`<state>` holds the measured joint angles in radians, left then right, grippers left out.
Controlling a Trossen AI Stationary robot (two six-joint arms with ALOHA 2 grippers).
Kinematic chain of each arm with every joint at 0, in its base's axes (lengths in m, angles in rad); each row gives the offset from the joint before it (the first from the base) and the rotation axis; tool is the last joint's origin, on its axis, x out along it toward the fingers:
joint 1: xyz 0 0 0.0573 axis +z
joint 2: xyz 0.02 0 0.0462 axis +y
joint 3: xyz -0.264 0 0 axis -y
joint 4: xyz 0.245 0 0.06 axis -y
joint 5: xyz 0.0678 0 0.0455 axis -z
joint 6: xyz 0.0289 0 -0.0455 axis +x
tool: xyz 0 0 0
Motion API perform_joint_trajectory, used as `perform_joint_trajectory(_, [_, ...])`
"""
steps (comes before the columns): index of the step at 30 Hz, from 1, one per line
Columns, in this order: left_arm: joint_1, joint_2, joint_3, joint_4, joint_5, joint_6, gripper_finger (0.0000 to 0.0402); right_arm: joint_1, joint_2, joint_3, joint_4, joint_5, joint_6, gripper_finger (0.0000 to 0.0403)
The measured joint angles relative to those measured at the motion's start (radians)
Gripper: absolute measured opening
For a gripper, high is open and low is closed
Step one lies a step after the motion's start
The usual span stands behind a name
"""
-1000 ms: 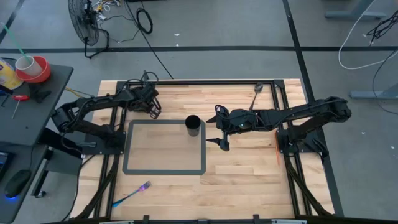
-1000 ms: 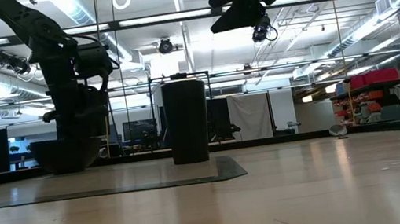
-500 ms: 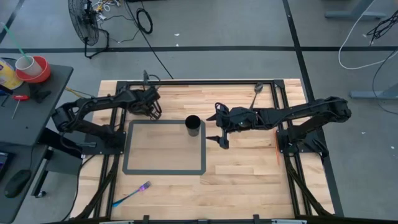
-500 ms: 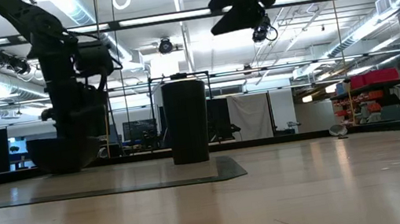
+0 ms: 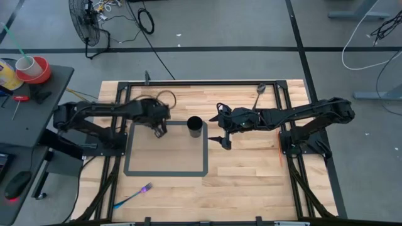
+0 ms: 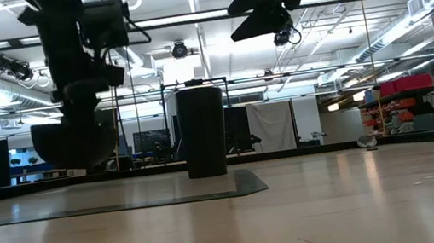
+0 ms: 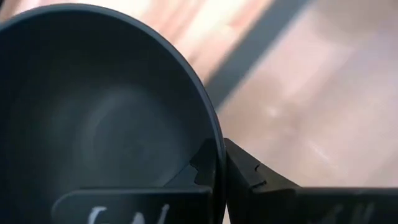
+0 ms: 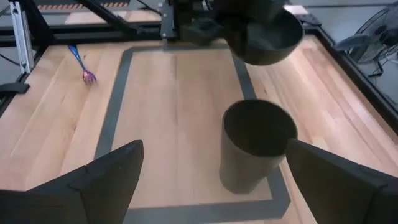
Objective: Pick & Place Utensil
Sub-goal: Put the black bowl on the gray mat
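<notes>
Bowl (image 6: 75, 143) first: dark, matte, round and smooth-walled, lifted clear of the counter (image 5: 251, 169), rim pinched between the fingers of the left pincer (image 7: 221, 177) over the far left corner of the grey-bordered mat (image 5: 134, 172). Seen edge-on in the low view; the left wrist view looks into its hollow and catches the clamp on the rim. Beside it, tall black cylindrical cup (image 5: 195, 127), upright on the mat's far edge near its right corner, mouth open upward. Fork (image 5: 133, 196), blue handle and purple head, flat on the pale wood planks near the counter's front left corner, well off the mat, long axis slanting, tines toward the mat's front edge. Hidden from the low view; small but clear in the right wrist view. Right pincer (image 8: 211, 180) spread wide, hanging just right of the cup, gripping nothing.
</notes>
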<state>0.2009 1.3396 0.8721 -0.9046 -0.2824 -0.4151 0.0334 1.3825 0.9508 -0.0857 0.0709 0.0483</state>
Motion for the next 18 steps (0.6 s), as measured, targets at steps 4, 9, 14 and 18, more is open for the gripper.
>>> perform_joint_trajectory(4, [-0.132, 0.000, 0.010, -0.007, 0.001, -0.077, 0.0013, 0.000, 0.000, 0.000, -0.036, 0.028, 0.022, 0.0398])
perform_joint_trajectory(9, [-0.277, 0.000, 0.013, -0.002, -0.005, -0.180, 0.0013, 0.000, 0.000, 0.000, -0.057, 0.052, 0.023, 0.0398])
perform_joint_trajectory(14, [-0.413, 0.000, 0.013, 0.070, -0.065, -0.215, 0.0014, 0.000, 0.000, 0.000, -0.057, 0.052, 0.022, 0.0398])
perform_joint_trajectory(18, [-0.500, 0.000, 0.013, 0.164, -0.067, -0.151, 0.0014, 0.000, 0.000, 0.000, -0.056, 0.052, 0.023, 0.0398])
